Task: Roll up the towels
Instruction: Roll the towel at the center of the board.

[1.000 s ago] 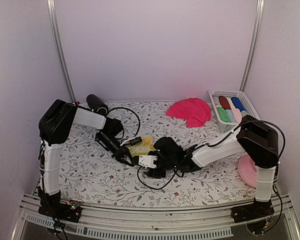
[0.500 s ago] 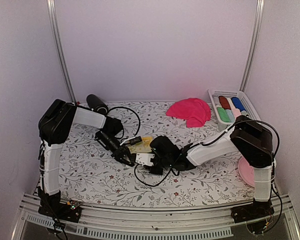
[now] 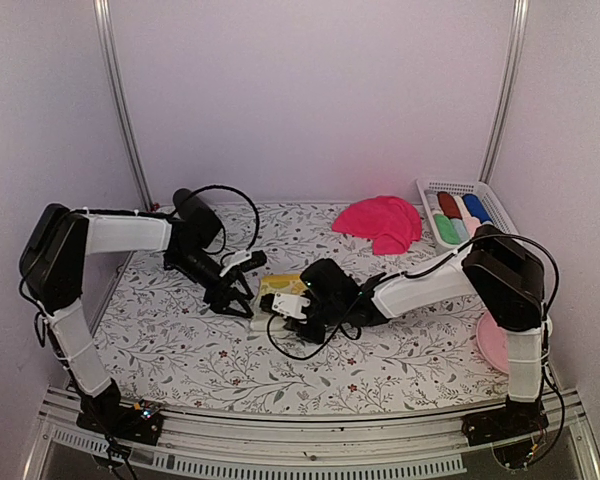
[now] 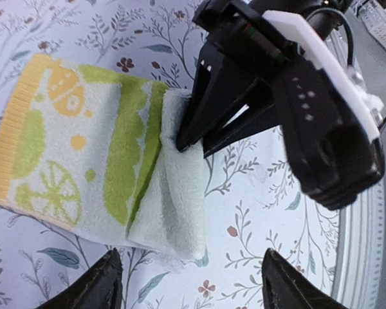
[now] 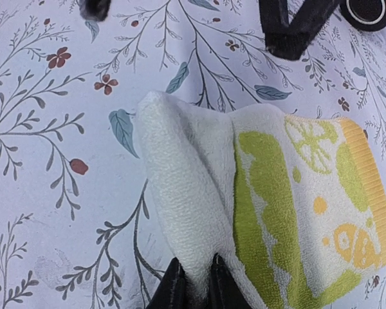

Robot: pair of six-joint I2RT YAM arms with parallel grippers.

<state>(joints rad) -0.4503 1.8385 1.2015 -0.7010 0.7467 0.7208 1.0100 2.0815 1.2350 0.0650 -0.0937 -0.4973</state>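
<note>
A pale towel (image 3: 277, 288) printed with yellow and green lemons lies on the floral table cover, one end folded over into a thick white lip (image 5: 180, 193). My right gripper (image 5: 197, 283) is shut on that lip, and its fingertips (image 4: 192, 129) press into the fold. My left gripper (image 4: 193, 273) stands open just off the towel's (image 4: 83, 161) near edge, holding nothing. In the top view the left gripper (image 3: 238, 298) is left of the towel and the right gripper (image 3: 276, 304) meets it from the right. A hot pink towel (image 3: 380, 222) lies crumpled at the back.
A white basket (image 3: 427, 186) at the back right holds red, blue, green and pale rolled towels. A black cylinder (image 3: 192, 206) lies at the back left. A pink plate (image 3: 494, 345) sits at the right edge behind my right arm. Cables trail beside both grippers.
My left gripper has opened, let go of the towel and drawn back to the left. My right gripper has shut on the towel's folded end.
</note>
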